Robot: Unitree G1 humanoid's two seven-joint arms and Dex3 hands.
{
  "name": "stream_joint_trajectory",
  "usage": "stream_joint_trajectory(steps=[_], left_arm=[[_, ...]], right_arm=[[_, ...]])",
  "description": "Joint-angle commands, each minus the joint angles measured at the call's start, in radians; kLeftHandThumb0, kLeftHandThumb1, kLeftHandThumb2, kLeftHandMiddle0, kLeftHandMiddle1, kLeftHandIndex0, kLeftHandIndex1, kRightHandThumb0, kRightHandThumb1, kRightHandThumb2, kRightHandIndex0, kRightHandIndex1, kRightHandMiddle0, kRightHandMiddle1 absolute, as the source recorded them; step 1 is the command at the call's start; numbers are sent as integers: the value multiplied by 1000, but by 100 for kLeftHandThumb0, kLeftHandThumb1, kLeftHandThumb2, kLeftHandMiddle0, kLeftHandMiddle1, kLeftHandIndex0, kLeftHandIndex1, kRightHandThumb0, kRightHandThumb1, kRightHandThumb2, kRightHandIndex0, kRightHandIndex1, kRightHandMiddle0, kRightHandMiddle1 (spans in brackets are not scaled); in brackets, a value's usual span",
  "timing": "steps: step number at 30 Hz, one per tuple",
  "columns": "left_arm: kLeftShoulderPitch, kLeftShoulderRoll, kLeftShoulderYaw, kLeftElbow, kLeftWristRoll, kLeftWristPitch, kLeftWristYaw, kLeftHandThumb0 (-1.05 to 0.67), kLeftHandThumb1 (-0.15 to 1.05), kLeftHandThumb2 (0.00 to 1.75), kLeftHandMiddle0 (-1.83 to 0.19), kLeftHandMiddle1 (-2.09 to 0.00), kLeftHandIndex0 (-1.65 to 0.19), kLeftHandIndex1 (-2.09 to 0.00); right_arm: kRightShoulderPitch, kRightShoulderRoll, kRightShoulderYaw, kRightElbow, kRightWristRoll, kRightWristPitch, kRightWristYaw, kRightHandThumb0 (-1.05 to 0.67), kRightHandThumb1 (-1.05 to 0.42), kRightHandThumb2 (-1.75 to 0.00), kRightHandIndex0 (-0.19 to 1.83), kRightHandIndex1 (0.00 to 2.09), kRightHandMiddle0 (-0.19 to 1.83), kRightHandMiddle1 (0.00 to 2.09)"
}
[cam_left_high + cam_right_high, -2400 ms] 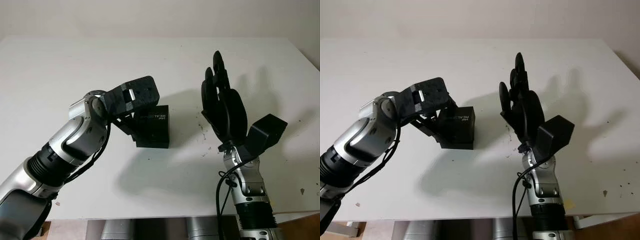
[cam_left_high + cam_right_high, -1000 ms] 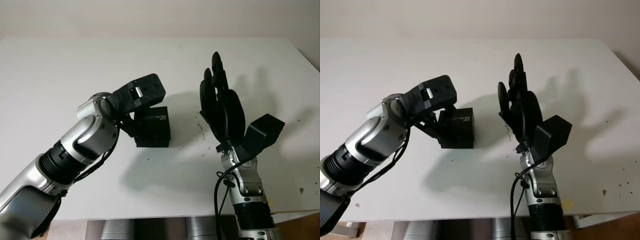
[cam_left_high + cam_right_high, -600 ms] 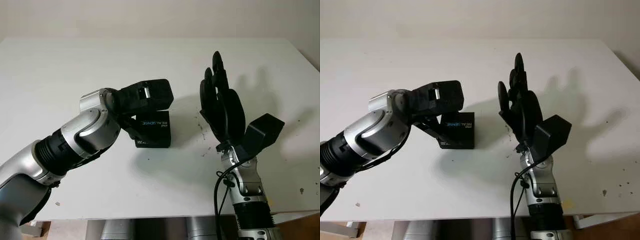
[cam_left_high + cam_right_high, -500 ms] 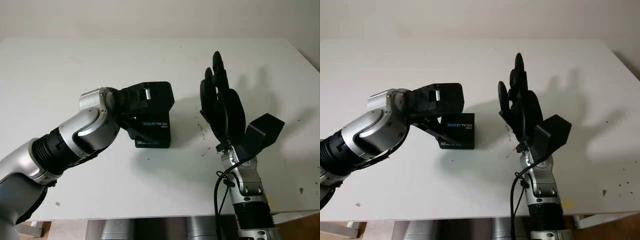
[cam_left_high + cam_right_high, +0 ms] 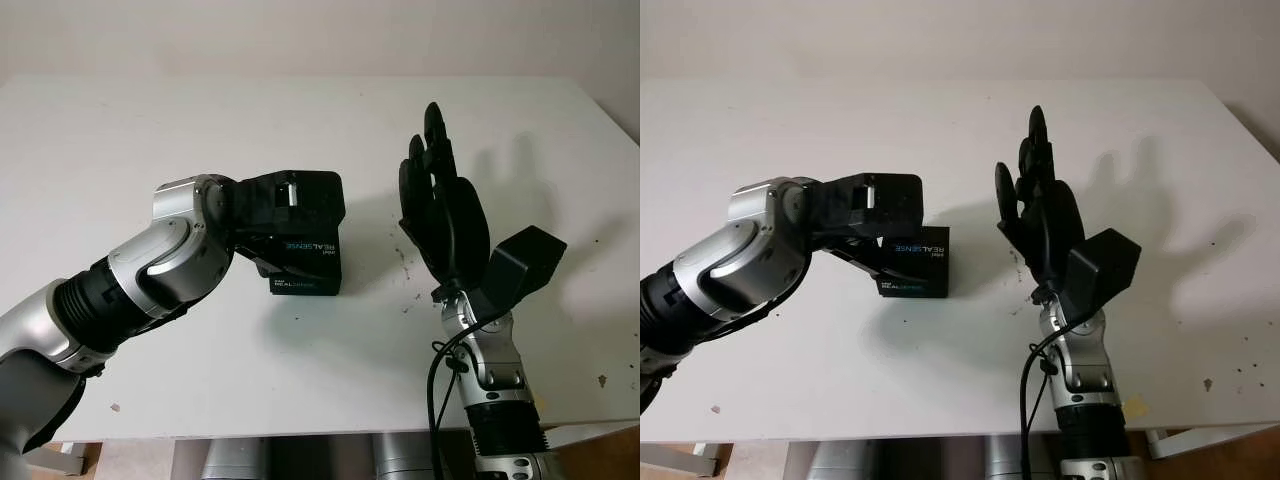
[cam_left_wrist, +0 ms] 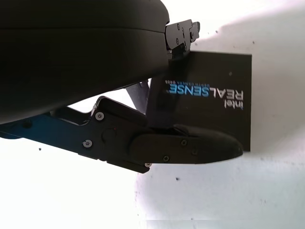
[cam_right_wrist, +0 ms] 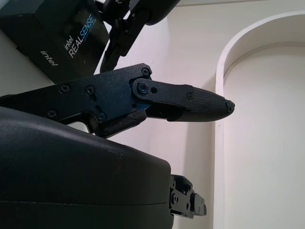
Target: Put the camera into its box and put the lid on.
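A black box printed "intel REALSENSE" (image 5: 312, 272) stands shut near the middle of the white table (image 5: 150, 120). My left hand (image 5: 290, 215) hovers over its top, palm down and open. In the left wrist view one finger (image 6: 190, 145) stretches along the box (image 6: 209, 90) at its near side; whether it touches is unclear. My right hand (image 5: 425, 150) is held upright a little to the right of the box, open and holding nothing. In the right wrist view its finger (image 7: 190, 102) points away from the box (image 7: 52, 33).
Small dark specks (image 5: 405, 265) dot the table between the box and my right hand. The table's front edge (image 5: 300, 432) runs beneath both forearms. Bare white surface surrounds the box on the far side and to the left.
My left forearm has rolled and the hand has turned and shifted slightly to the right. The box has hardly shifted. My right hand has stayed still.
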Motion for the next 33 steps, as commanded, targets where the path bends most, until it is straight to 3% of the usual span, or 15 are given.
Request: stream_joint_trajectory(steps=[1, 6, 11, 16, 19, 21, 23, 27, 30, 33], left_arm=[[45, 51, 30, 12, 55, -73, 60, -78, 105, 62, 19, 0, 19, 0], [78, 75, 96, 107, 152, -230, 166, -73, 105, 63, 19, 0, 19, 0], [52, 97, 107, 334, 327, -378, 302, -81, 105, 64, 19, 0, 19, 0], [51, 65, 210, 452, 366, -406, 397, -84, 105, 62, 19, 0, 19, 0], [112, 19, 405, 434, 252, -460, 554, -78, 105, 58, 19, 0, 19, 0], [197, -68, 608, 366, 107, -527, 696, -75, 105, 54, 19, 0, 19, 0], [276, -135, 724, 300, 19, -594, 806, -74, 105, 55, 19, -1, 16, -2], [438, -304, 869, 190, -205, -822, 896, -75, 105, 58, 19, 0, 19, 0], [502, -414, 917, 144, -356, -929, 886, -76, 105, 56, 19, 0, 19, 0], [545, -470, 929, 112, -452, -993, 852, -79, 105, 59, 19, 0, 19, 0]], right_arm=[[-13, -18, -2, 11, -14, -22, 0, -75, -105, -55, -18, 5, -14, 6], [-21, -25, -14, 25, -5, -26, 11, -73, -105, -55, -18, 5, -13, 6], [-25, -37, -20, 27, -5, -30, 26, -73, -105, -54, -18, 5, -13, 6], [-26, -43, -25, 26, 0, -35, 38, -72, -105, -55, -19, 5, -14, 5], [-27, -46, -25, 27, 2, -32, 44, -72, -105, -55, -19, 5, -14, 5], [-30, -46, -26, 30, 1, -26, 41, -71, -105, -55, -19, 5, -14, 5], [-38, -48, -30, 38, 10, -14, 48, -72, -105, -54, -19, 5, -14, 5], [-81, -59, -44, 76, 52, 47, 78, -70, -105, -57, -19, 1, -18, 4], [-116, -71, -49, 116, 60, 66, 94, -70, -105, -60, -19, 0, -19, 1], [-146, -75, -55, 155, 65, 84, 97, -71, -105, -62, -19, 0, -19, 0]])
